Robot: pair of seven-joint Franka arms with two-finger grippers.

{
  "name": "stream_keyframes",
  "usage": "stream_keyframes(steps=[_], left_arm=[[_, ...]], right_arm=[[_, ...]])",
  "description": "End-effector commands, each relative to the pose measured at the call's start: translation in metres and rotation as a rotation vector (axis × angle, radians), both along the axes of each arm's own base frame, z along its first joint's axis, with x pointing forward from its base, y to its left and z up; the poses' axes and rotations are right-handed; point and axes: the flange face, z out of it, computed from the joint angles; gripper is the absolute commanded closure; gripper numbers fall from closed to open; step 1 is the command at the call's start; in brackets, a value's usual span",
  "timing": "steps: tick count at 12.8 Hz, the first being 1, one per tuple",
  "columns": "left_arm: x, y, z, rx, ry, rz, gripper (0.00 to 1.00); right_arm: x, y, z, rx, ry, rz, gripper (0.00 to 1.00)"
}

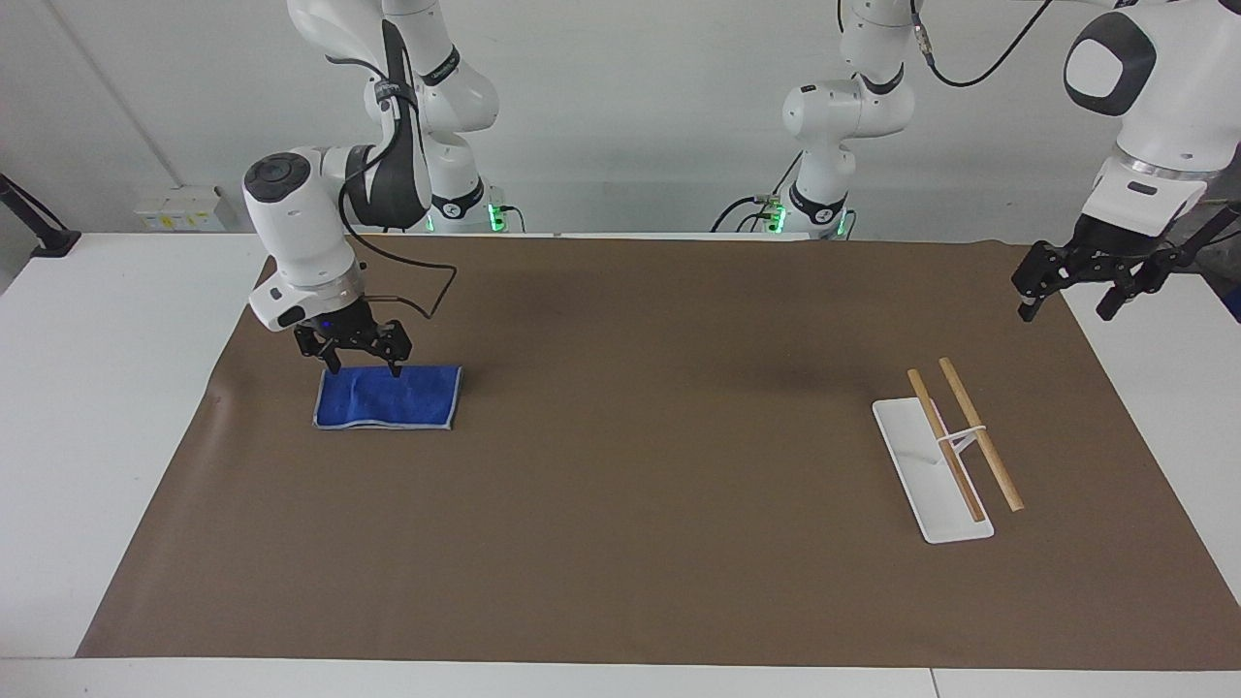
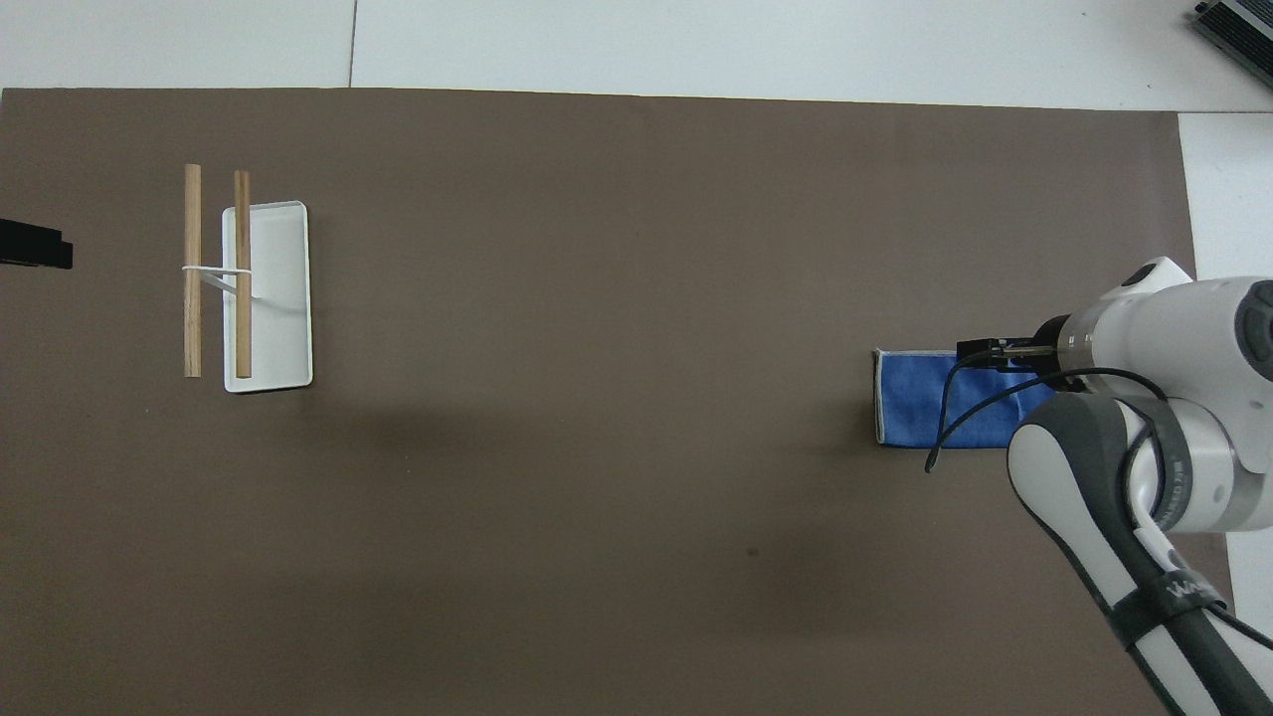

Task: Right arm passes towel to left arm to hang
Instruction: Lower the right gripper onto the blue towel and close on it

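The blue towel lies folded and flat on the brown mat, toward the right arm's end of the table. My right gripper points down, open, with its fingertips low over the towel's edge farther from the robots. Nothing is between the fingers, and whether they touch the cloth I cannot tell. In the overhead view the right arm and its black cable cover part of the towel. My left gripper waits open and empty, up in the air over the mat's corner at the left arm's end.
A white rack base carrying two raised wooden bars stands toward the left arm's end, also in the overhead view as the rack. The brown mat covers most of the white table.
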Motion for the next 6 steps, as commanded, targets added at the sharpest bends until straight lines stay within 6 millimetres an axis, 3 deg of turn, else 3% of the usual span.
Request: stream_keyframes(steps=[1,3,6], left_arm=[[-0.009,0.0,0.0,-0.014,0.0,0.009,0.0],[-0.009,0.0,0.0,-0.014,0.0,0.009,0.0],[-0.009,0.0,0.0,-0.014,0.0,0.009,0.0]], right_arm=[[-0.003,-0.005,-0.023,0.011,0.0,-0.001,0.0],[-0.009,-0.018,-0.049,0.01,-0.01,-0.017,0.0],[-0.021,-0.017,-0.073,0.01,-0.012,-0.014,0.0]])
